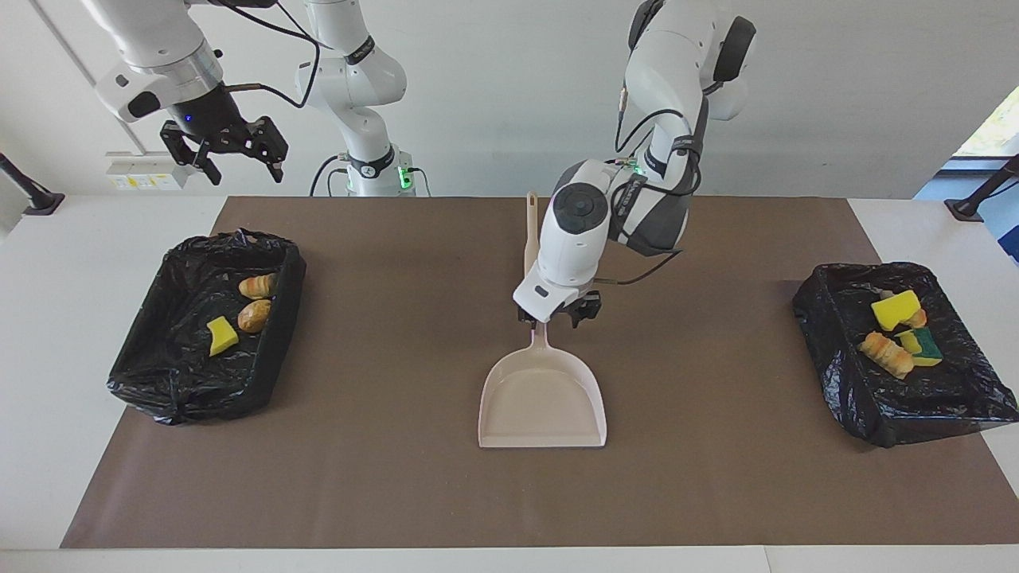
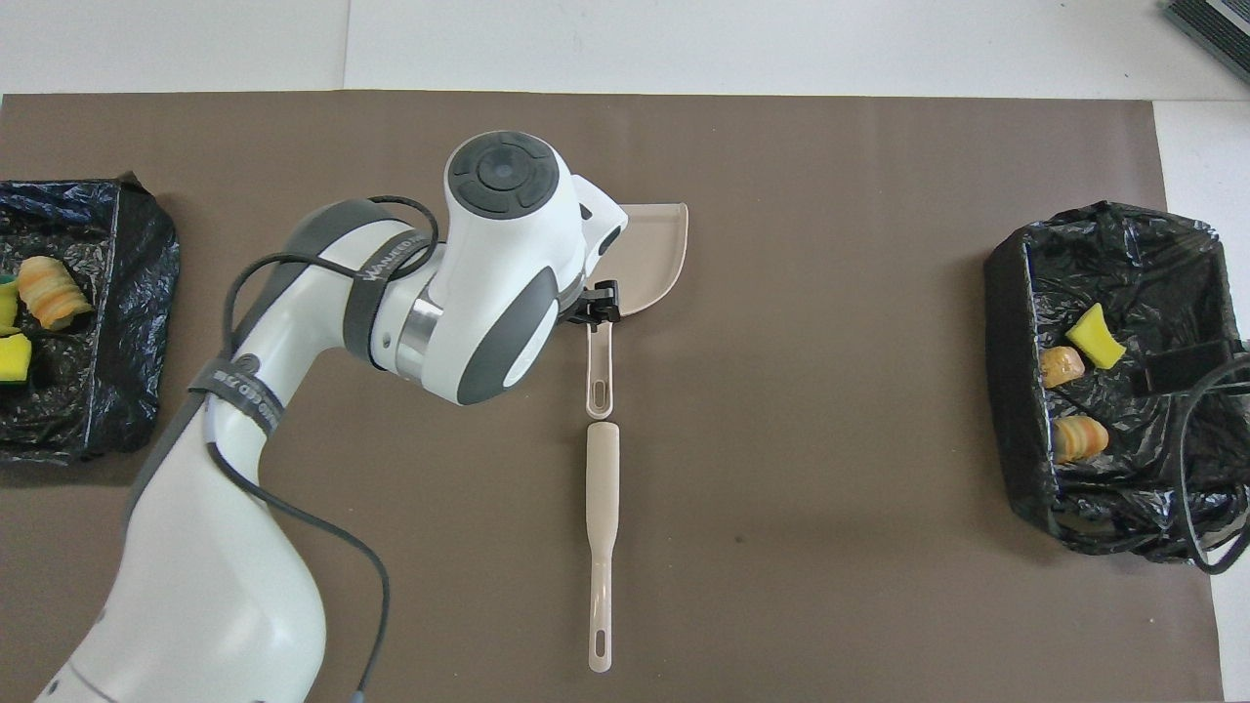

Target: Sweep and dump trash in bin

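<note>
The beige dustpan point(image 1: 541, 398) lies flat and empty on the middle of the brown mat, handle toward the robots. My left gripper point(image 1: 559, 315) hangs low over that handle, open, a finger on each side. In the overhead view the dustpan point(image 2: 656, 256) shows partly from under the arm, its handle in line with the beige brush point(image 2: 603, 508). Trash lies in a black-lined bin point(image 1: 143, 374) at the right arm's end: a yellow sponge chunk point(image 1: 222, 335) and two bread pieces point(image 1: 254, 316). My right gripper point(image 1: 224, 150) is raised high over the table's edge by that bin, open and holding nothing.
A second black-lined bin point(image 1: 876, 422) at the left arm's end holds a yellow sponge point(image 1: 895, 309), a bread piece point(image 1: 885, 353) and a green-backed sponge point(image 1: 923, 346). The brush point(image 1: 531, 227) lies nearer to the robots than the dustpan, in full view in the overhead picture.
</note>
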Robot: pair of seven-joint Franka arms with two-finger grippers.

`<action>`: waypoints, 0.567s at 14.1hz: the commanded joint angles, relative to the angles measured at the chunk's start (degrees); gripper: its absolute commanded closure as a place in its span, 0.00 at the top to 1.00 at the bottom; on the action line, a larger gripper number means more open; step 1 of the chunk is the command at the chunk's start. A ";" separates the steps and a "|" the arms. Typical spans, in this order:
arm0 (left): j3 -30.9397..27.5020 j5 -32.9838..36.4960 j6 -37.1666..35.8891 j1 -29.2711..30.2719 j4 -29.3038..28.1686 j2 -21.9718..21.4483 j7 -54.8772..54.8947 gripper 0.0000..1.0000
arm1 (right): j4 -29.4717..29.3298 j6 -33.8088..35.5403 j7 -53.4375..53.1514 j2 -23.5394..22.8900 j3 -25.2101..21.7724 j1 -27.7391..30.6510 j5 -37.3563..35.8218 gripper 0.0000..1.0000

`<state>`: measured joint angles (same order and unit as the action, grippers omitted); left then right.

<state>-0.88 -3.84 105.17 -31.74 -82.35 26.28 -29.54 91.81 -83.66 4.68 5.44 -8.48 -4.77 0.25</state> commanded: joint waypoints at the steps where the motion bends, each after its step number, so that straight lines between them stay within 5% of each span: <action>1: -0.44 1.19 0.65 5.34 -13.08 -11.49 7.70 1.00 | 2.15 -1.25 0.68 1.68 0.75 1.26 -0.16 1.00; 5: -0.44 1.29 -0.66 14.67 -20.91 -23.44 24.76 1.00 | 2.41 -0.89 0.59 1.77 0.57 0.03 -0.42 1.00; 8: -0.53 1.38 -5.92 20.38 -18.40 -28.29 30.15 1.00 | 2.41 -0.81 0.59 1.77 -0.13 -0.77 -0.60 1.00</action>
<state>-2.13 -3.23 101.27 -14.14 -99.40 2.62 -1.95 92.25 -83.67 4.68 5.56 -8.40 -5.07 0.27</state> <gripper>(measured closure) 0.000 0.000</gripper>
